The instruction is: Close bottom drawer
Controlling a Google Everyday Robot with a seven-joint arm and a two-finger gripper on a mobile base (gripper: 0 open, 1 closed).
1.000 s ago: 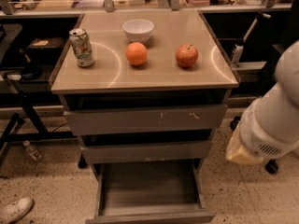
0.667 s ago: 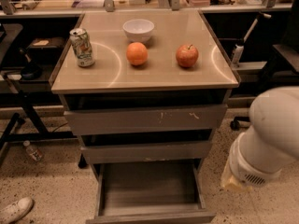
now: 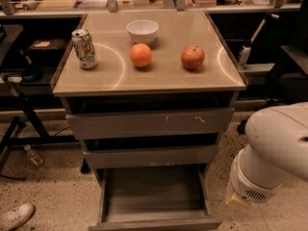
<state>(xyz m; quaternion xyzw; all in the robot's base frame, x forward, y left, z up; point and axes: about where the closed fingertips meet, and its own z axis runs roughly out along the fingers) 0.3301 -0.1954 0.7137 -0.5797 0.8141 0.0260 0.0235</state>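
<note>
The bottom drawer (image 3: 153,194) is the narrowest of three stacked grey-brown drawers and stands pulled far out towards me. Its shallow tray looks empty, and its plain front panel (image 3: 155,224) lies at the bottom edge of the view. The mid-width drawer (image 3: 151,156) and the widest drawer (image 3: 150,123) with white scratches sit above it, each slightly out. My white arm (image 3: 272,158) shows, to the right of the open drawer. The gripper itself is in view, beside the drawer.
On the cabinet top (image 3: 110,76) stand a drink can (image 3: 84,48), a white bowl (image 3: 142,31), an orange (image 3: 141,55) and a red apple (image 3: 192,57). A shoe (image 3: 15,216) and a bottle (image 3: 32,155) lie on the floor at left. Desk legs stand left.
My white arm has swung lower and further forward on the right side, now filling more of the lower right corner. The drawers have not moved.
</note>
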